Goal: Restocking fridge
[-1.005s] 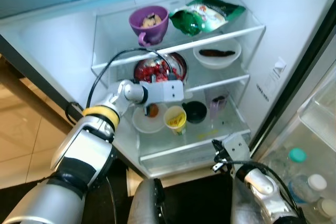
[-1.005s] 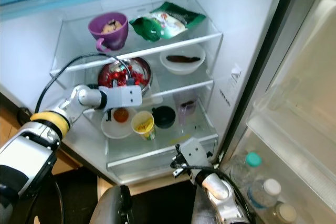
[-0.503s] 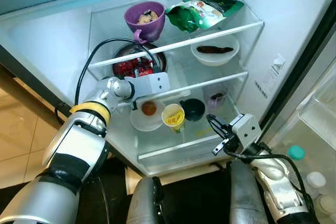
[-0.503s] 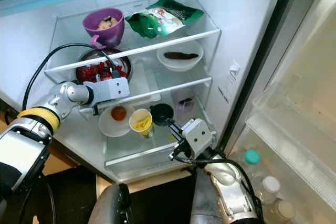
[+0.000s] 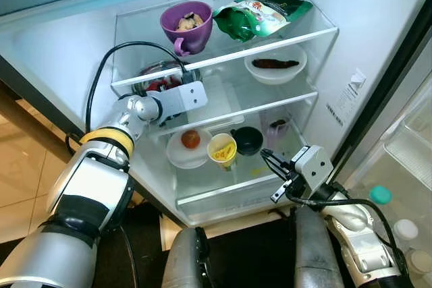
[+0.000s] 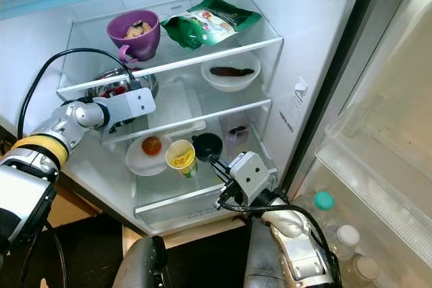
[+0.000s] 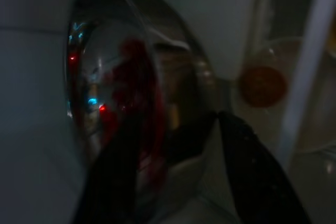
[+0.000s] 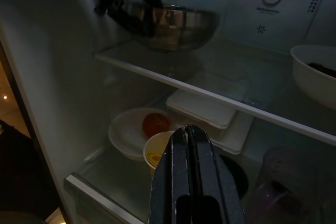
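Note:
A steel bowl [image 5: 156, 79] with red fruit in it is at the left end of the fridge's middle glass shelf [image 5: 283, 102]. My left gripper [image 5: 162, 98] is open, its fingers on either side of the bowl's near rim. The left wrist view has the bowl's wall [image 7: 131, 93] between my two black fingers [image 7: 113, 177]. My right gripper [image 5: 267, 160] is shut with nothing in it. It hovers in front of the bottom shelf, close to a yellow cup [image 5: 223, 150] and a black bowl [image 5: 248, 139].
The top shelf carries a purple mug [image 5: 186, 25] and a green bag [image 5: 262, 13]. A white bowl [image 5: 275, 67] is on the middle shelf. A white plate [image 5: 177, 156] with a tomato and a flat white box are on the bottom shelf. Bottles [image 5: 380, 197] stand in the open door.
My left gripper has slid the steel bowl leftward along the middle shelf. My right gripper has risen from below the fridge to the bottom shelf's front.

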Controlling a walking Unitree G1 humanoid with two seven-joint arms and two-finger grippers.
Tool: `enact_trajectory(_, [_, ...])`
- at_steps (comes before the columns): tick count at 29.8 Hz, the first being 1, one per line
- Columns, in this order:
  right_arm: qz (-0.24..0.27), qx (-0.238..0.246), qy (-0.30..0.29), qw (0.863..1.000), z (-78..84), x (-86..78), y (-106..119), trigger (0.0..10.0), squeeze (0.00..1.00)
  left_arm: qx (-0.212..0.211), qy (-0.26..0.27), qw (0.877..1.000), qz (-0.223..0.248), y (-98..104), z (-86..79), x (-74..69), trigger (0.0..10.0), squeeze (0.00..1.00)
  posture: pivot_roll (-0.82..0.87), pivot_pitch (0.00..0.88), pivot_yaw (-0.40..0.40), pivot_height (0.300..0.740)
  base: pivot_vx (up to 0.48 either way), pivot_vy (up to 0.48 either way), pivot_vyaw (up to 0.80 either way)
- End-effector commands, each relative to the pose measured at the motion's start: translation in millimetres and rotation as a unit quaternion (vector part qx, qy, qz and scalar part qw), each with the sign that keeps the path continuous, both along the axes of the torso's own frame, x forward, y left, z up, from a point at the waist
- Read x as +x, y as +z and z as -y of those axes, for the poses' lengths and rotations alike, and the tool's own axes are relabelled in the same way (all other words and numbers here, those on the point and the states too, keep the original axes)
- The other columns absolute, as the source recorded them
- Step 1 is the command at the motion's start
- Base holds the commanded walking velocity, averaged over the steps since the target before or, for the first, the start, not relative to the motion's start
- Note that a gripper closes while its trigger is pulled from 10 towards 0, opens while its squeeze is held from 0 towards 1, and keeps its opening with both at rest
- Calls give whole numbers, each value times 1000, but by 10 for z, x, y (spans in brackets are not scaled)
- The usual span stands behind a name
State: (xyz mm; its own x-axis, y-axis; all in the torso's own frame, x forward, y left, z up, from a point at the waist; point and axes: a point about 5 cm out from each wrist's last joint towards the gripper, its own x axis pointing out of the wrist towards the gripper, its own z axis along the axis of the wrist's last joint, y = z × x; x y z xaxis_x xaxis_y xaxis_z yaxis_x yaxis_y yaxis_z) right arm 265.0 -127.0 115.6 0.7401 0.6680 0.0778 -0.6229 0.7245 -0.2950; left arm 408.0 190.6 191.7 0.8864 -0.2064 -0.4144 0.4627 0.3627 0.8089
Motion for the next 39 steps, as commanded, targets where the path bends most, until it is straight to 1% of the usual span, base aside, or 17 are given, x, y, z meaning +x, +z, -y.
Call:
enact_trajectory(1, [-5, 3, 15, 1000, -53, -36, 6, 10000, 0, -46, 9, 998, 33, 168, -28, 34, 10000, 965, -180, 157, 122, 547, 0, 0, 0])
enact_trajectory(2, [-5, 3, 15, 1000, -53, -36, 6, 10000, 0, -46, 9, 998, 33, 168, -28, 34, 10000, 965, -180, 157, 122, 547, 0, 0, 0])
enact_trajectory(3, [-5, 2, 16, 1000, -53, -34, 13, 10000, 0, -70, -7, 997, 40, 209, 55, 45, 10000, 106, -182, 156, 121, 547, 0, 0, 0])
enact_trajectory(6, [-5, 2, 16, 1000, -53, -33, 17, 10000, 0, -84, -17, 995, 44, 234, 106, 51, 10000, 106, -182, 156, 121, 547, 0, 0, 0])
enact_trajectory(7, [-6, 1, 17, 1000, -53, -31, 22, 10000, 0, -102, -35, 993, 41, 255, 183, 52, 10000, 0, -180, 151, 121, 547, 0, 0, 0])
enact_trajectory(9, [-7, -1, 18, 1000, -56, -22, 23, 10000, 0, -105, -106, 989, 0, 204, 380, 10, 10000, 0, -178, 145, 119, 547, 0, 0, 0])
enact_trajectory(10, [-7, -1, 18, 1000, -56, -22, 23, 10000, 0, -105, -106, 989, 0, 204, 380, 10, 10000, 0, -178, 145, 119, 547, 0, 0, 0])
enact_trajectory(12, [-9, -3, 20, 1000, -60, -15, 23, 10000, 0, -90, -176, 979, -54, 97, 525, -67, 10000, 0, -175, 141, 117, 547, 0, 0, 0])
enact_trajectory(13, [-9, -3, 20, 1000, -60, -15, 23, 10000, 0, -90, -176, 979, -54, 97, 525, -67, 10000, 0, -175, 141, 117, 547, 0, 0, 0])
enact_trajectory(15, [-10, -5, 21, 1000, -59, -9, 21, 10000, 0, -86, -221, 966, -105, 2, 607, -141, 10000, 0, -172, 137, 116, 547, 0, 0, 0])
enact_trajectory(17, [-10, -5, 21, 1000, -59, -9, 21, 10000, 0, -86, -221, 966, -105, 2, 607, -141, 10000, 0, -172, 137, 116, 547, 0, 0, 0])
enact_trajectory(18, [-11, -5, 22, 1000, -59, -4, 22, 10000, 0, -82, -248, 956, -135, -58, 647, -193, 10000, 0, -171, 135, 115, 547, 0, 0, 0])
enact_trajectory(20, [-11, -5, 22, 1000, -59, -4, 22, 10000, 0, -82, -248, 956, -135, -58, 647, -193, 10000, 0, -171, 135, 115, 547, 0, 0, 0])
enact_trajectory(22, [-12, -8, 22, 1000, -58, 14, 25, 10000, 0, -73, -306, 927, -202, -224, 728, -339, 10000, 0, -166, 127, 115, 547, 0, 0, 0])
enact_trajectory(24, [-12, -8, 23, 1000, -57, 22, 26, 10000, 0, -67, -320, 920, -218, -303, 750, -389, 10000, 0, -165, 126, 115, 547, 0, 0, 0])
enact_trajectory(32, [-13, -9, 23, 1000, -58, 38, 28, 10000, 0, -48, -318, 918, -234, -518, 746, -474, 10000, 0, -161, 121, 113, 547, 0, 0, 0])
enact_trajectory(39, [-15, -9, 26, 1000, -67, 45, 23, 10000, 0, -34, -298, 928, -222, -602, 686, -502, 10000, 0, -157, 120, 112, 547, 0, 0, 0])
